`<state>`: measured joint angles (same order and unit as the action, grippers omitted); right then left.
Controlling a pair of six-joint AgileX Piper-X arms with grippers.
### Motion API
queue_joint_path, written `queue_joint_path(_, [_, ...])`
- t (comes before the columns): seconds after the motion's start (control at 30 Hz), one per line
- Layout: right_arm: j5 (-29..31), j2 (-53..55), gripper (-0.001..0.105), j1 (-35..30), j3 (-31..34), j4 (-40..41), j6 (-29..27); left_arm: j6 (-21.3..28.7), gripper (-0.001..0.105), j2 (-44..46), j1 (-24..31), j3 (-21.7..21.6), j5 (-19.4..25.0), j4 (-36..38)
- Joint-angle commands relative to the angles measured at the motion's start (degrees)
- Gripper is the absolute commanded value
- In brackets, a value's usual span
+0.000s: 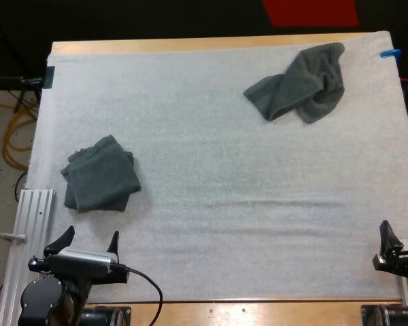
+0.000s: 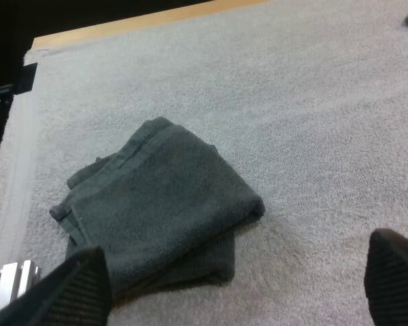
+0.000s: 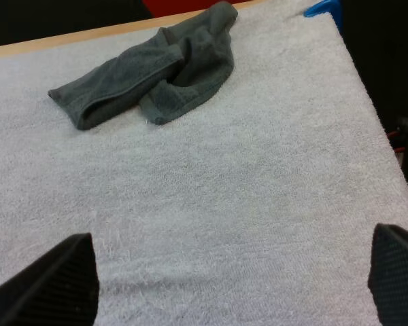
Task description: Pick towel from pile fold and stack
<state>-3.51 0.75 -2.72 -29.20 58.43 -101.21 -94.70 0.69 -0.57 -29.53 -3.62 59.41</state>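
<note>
Folded towel (image 1: 100,174), dark grey-green terry, sits on the white mat (image 1: 224,224) at its near left, just beyond the left gripper (image 1: 92,235). That claw is over the mat's near edge, its fingers spread wide and clear of the cloth. The towel is a rough layered square with uneven edges. The right gripper (image 3: 224,278), at the near right, is spread wide over bare mat. At the far right corner the crumpled towel (image 1: 299,83) lies twisted, one hem curled into a loop.
</note>
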Motion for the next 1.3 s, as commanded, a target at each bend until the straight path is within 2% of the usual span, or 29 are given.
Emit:
queue_joint_path(0.0, [-0.1, 2.2, 0.078, 0.0, -0.2, -0.8, -0.1, -0.6, 0.073, 8.0, 0.1, 0.0, -0.1, -1.0])
queue_joint_path(0.33, [-0.1, 1.7, 0.078, 0.0, -0.4, -1.5, 0.9, -0.6, 0.073, 7.9, 0.1, -0.2, -0.4, -1.1])
queue_joint_path(0.57, [-1.1, -3.3, 0.078, 0.0, -6.3, -0.3, 0.9, -0.7, 0.073, 3.9, 0.1, -3.5, -5.8, -1.3])
queue_joint_path(0.67, [-5.2, -7.0, 0.078, 0.0, -9.9, -0.3, 0.9, -2.1, 0.073, -0.3, 0.0, -7.0, -8.7, -2.4])
queue_joint_path(0.87, [-19.0, -16.3, 0.078, 0.0, -18.6, -0.3, 1.2, -4.1, 0.073, -10.1, -3.6, -15.0, -20.0, -3.2])
queue_joint_path(1.0, [-27.0, -23.0, 0.078, 0.0, -24.0, 1.5, 1.2, -4.1, 0.073, -16.9, -8.1, -20.3, -22.3, -2.0])
queue_joint_path(1.13, [-27.0, -27.0, 0.078, 0.0, -25.9, 2.4, 1.2, -4.1, 0.073, -21.8, -10.6, -22.5, -22.3, -1.0])
queue_joint_path(1.27, [-21.1, -32.2, 0.078, 0.0, -25.9, -0.3, 2.1, -4.1, 0.073, -24.9, -10.6, -22.6, -22.3, -1.3])
